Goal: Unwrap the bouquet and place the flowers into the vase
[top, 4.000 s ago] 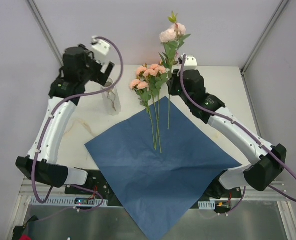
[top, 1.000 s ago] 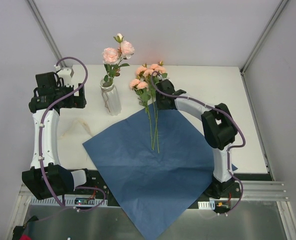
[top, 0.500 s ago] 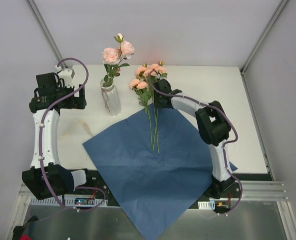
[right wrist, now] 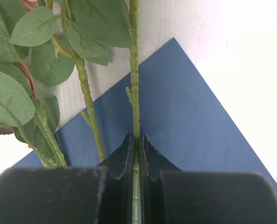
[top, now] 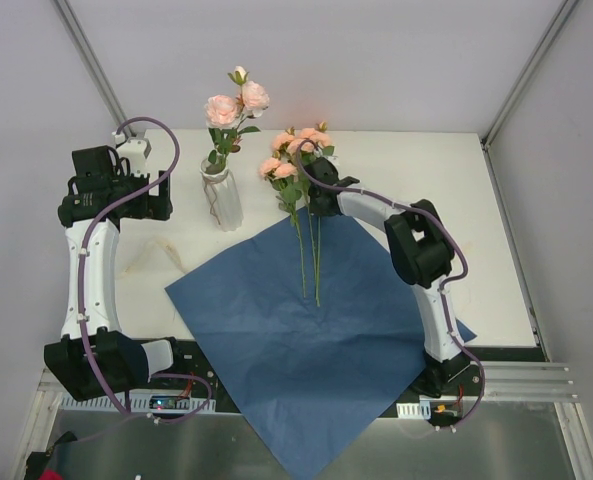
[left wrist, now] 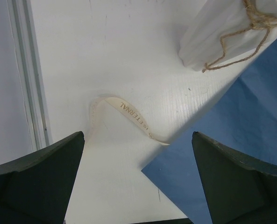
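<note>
Just inside the paper's (right wrist: 189, 116) far corner, right fingers (right wrist: 123, 158) pinch a stem (right wrist: 134, 93).

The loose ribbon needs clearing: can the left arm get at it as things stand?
Probably yes: the left gripper is open, and the ribbon lies bare on the table straight ahead of it, with nothing between.

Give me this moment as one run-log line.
left gripper open, empty | right gripper shut on flower stem at blue paper corner | vase holds one sprig
</note>
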